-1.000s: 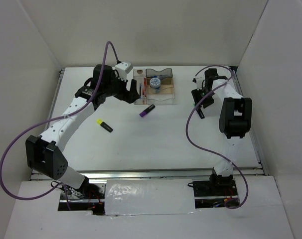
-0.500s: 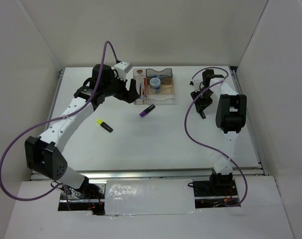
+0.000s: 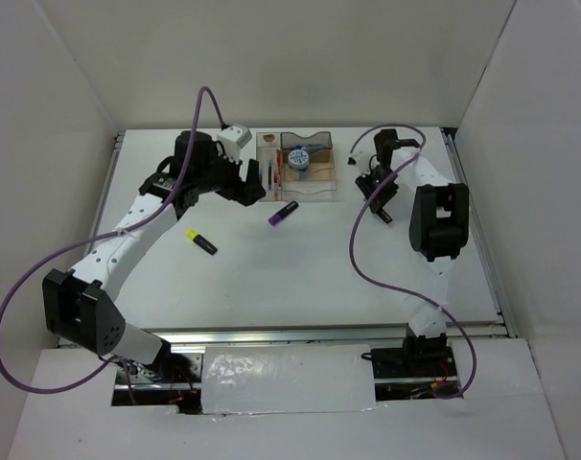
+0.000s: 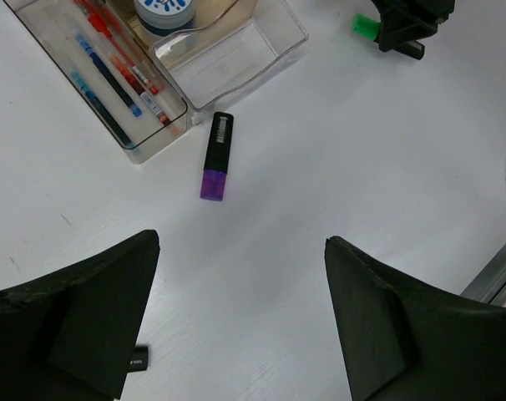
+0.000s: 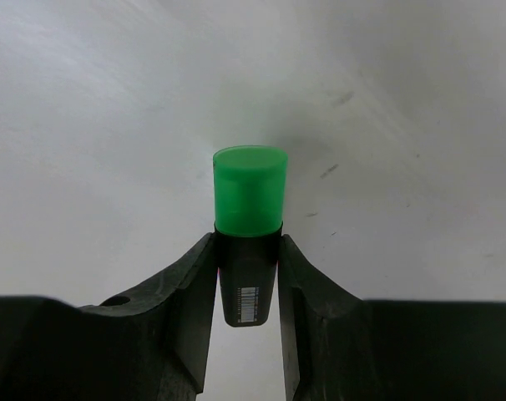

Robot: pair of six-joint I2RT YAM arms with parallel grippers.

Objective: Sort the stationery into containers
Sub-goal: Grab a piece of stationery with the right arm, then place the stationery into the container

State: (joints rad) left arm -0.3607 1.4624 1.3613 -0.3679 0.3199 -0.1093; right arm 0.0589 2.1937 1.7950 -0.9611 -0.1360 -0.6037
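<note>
— on the far right of the white table (image 3: pixel 300 278), what is the right gripper (image 5: pixel 247 255) doing?
— it is pinching the green highlighter (image 5: pixel 250 190). its two black fingers press on the dark barrel from both sides. the bright green cap sticks out past the fingertips. from overhead, this happens just to the right of the organiser (image 3: pixel 314 197), near it but not touching. i cannot tell whether the highlighter is lifted off the table.
— and the left gripper (image 4: pixel 240 246)?
— spread wide, holding nothing. it hovers above the table at the organiser's left side, and its wrist camera looks down between the two dark fingers.
— what lies below it?
— the purple highlighter (image 4: pixel 217 156). it lies flat on the table just beside the organiser's near edge, not touching it. its black barrel points towards the organiser and its purple end points away.
— is anything else loose?
— the yellow highlighter (image 3: pixel 200 241) lies on the table well apart from the organiser, closer to the left arm.
— what is inside the organiser?
— it is a clear, smoky-brown box with dividers. thin blue and red pens (image 4: pixel 111 71) lie side by side in the long narrow compartment along its left side. a round blue-and-white tub (image 4: pixel 165 10) stands in a compartment just right of that, towards the far edge.
</note>
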